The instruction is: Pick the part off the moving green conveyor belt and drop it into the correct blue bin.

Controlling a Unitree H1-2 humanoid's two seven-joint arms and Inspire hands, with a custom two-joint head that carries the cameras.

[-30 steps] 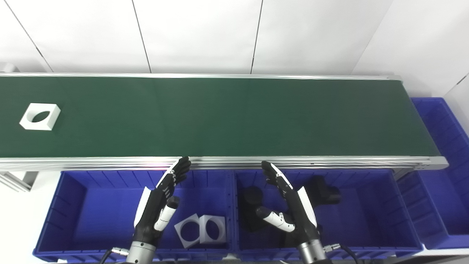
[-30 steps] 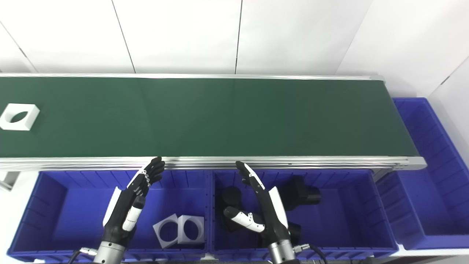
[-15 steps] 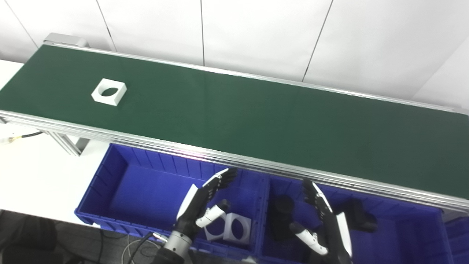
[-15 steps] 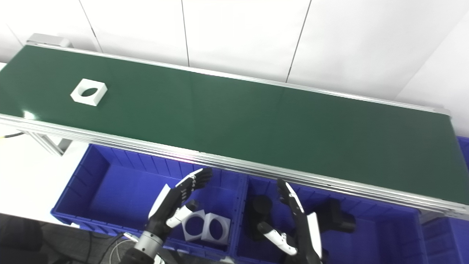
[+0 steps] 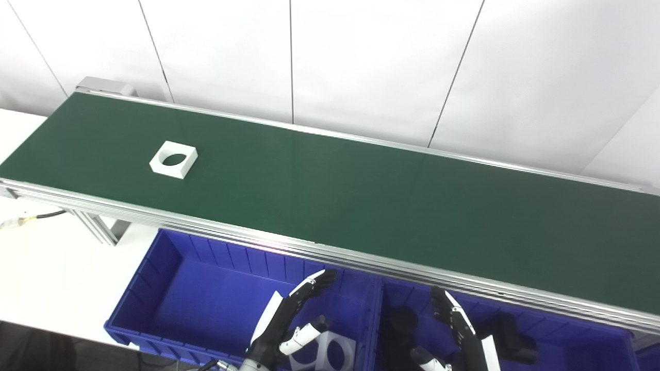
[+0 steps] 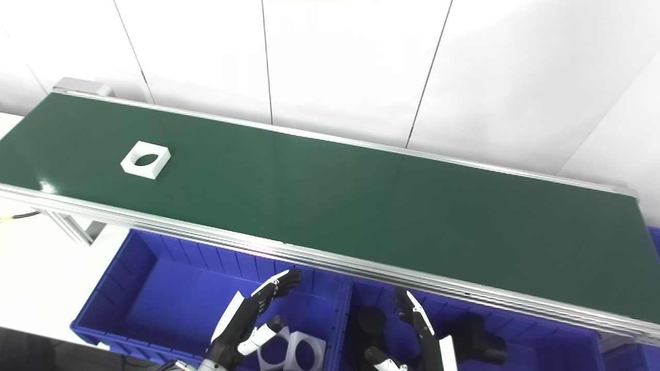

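Belt [image 5: 361,201] green, against white wall [image 5: 361,62]

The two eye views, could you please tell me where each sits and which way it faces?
Left eye view: on the head, looking down at the green conveyor belt and blue bins; both hands show low in the picture.
Right eye view: beside it, same aim; left hand and right hand show.
Shared: the white part, belt, bins.
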